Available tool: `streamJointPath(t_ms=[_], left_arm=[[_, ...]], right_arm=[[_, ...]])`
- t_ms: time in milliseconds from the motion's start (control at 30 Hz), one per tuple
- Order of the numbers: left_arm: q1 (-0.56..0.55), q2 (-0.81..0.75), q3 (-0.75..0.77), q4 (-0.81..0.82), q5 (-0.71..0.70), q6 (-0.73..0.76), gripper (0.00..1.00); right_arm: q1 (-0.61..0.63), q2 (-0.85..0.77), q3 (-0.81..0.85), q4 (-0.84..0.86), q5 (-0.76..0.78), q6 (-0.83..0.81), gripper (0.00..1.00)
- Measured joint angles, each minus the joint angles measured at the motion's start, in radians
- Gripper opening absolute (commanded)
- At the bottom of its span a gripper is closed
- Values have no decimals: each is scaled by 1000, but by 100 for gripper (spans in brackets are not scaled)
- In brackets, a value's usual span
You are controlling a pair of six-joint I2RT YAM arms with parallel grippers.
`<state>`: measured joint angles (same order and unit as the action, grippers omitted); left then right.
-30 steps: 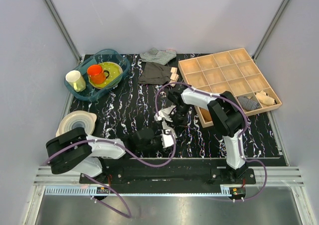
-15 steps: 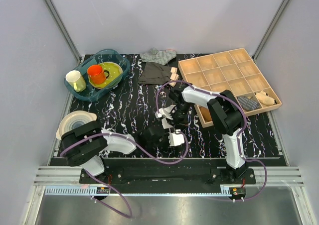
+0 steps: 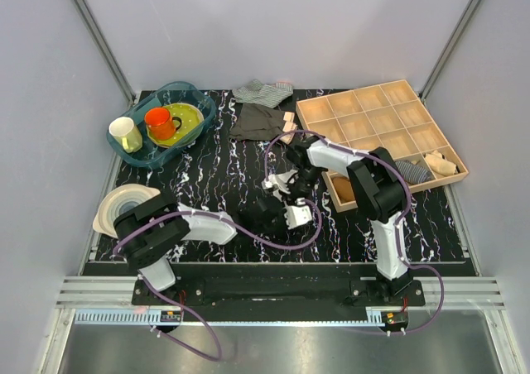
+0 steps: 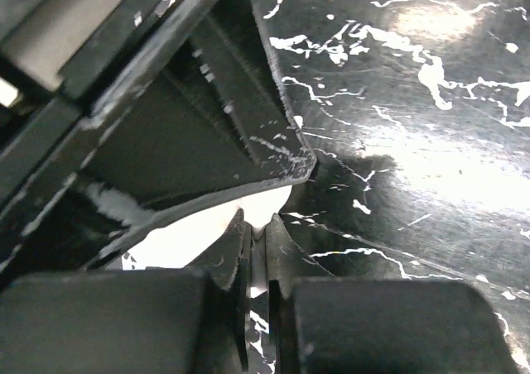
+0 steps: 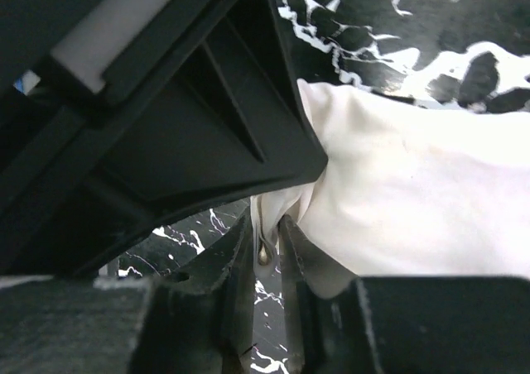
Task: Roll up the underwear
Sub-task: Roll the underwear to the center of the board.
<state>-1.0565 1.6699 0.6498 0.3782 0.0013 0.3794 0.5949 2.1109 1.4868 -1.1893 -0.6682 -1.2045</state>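
From above, my left fingers (image 3: 277, 211) and right fingers (image 3: 291, 192) are crowded together at the middle of the worktop (image 3: 207, 184), a little below centre of the frame. The underwear (image 3: 296, 216) shows only as small white scraps around them, so I cannot judge its shape from here.

At my left wrist, the left fingers (image 4: 271, 243) are pressed almost together, low in the middle of the frame. White cloth (image 4: 199, 235) runs up to their tips from the lower left. I judge they are nipping its thin edge, but the bite looks shallow.

At my right wrist, the right fingers (image 5: 286, 251) are slightly open and opening around a loose fold of the underwear (image 5: 397, 192), which spreads out across the right half of the frame.

The risks as I see them:
- The cloth is thin and soft, so a shallow edge grip could slip free once I start turning it.
- With both sets of fingers this close, a careless move could knock one into the other.
- Pulling the two apart would stretch the cloth flat instead of rolling it.
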Motion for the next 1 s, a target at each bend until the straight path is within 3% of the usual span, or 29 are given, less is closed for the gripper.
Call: streamJointPath(t_ms=[233, 533, 733, 867, 1000], left_arm=[[114, 22, 60, -70, 168, -106, 1], [236, 102, 175, -169, 452, -177, 1], [301, 187, 278, -268, 670, -160, 1], [336, 265, 374, -370, 810, -179, 2], [393, 368, 481, -480, 969, -248, 3]], right_arm=[[-86, -39, -29, 52, -39, 34, 44], [-227, -242, -121, 151, -63, 61, 47], [-253, -399, -238, 244, -84, 80, 52], [-257, -492, -330, 278, -132, -38, 63], [-184, -578, -460, 301, -156, -243, 63]])
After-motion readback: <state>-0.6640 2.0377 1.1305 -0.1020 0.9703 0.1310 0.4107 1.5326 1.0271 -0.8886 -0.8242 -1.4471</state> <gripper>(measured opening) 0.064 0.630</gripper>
